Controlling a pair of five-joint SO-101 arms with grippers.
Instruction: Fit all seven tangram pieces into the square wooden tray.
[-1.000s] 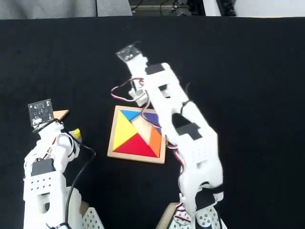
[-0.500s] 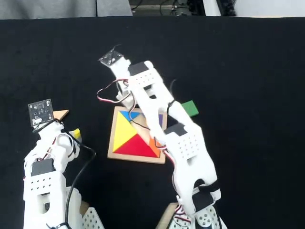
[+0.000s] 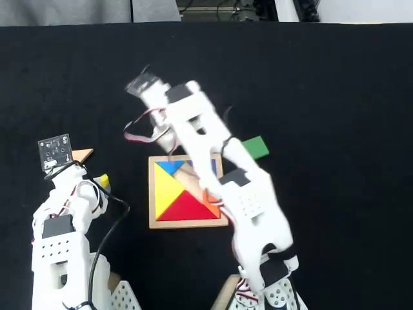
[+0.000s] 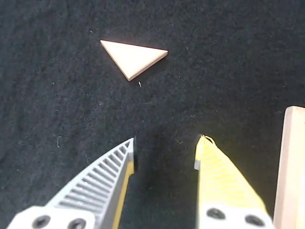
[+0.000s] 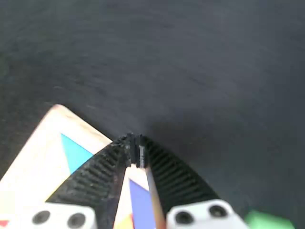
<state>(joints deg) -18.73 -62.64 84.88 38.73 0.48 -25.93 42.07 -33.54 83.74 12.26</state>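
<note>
The square wooden tray (image 3: 188, 223) lies mid-table holding a yellow triangle (image 3: 166, 188), a red triangle (image 3: 188, 208), a blue triangle (image 3: 170, 166) and an orange piece (image 3: 211, 197). My right gripper (image 3: 171, 150) sits at the tray's far edge; in the right wrist view it (image 5: 136, 147) is shut and empty over the tray rim (image 5: 52, 119). A green piece (image 3: 256, 147) lies right of the tray. A tan triangle (image 4: 133, 57) lies on the cloth just ahead of my open left gripper (image 4: 164, 140), left of the tray.
The table is covered in black cloth, with wide bare room at the back and right. The right arm's white links hang over the tray's right half. The tray's edge (image 4: 289, 167) stands close beside the left gripper's yellow finger (image 4: 224, 186).
The right arm swung left across the tray's far edge, uncovering the green piece. The tray turned and now sits squarer to the table. The left arm has not moved.
</note>
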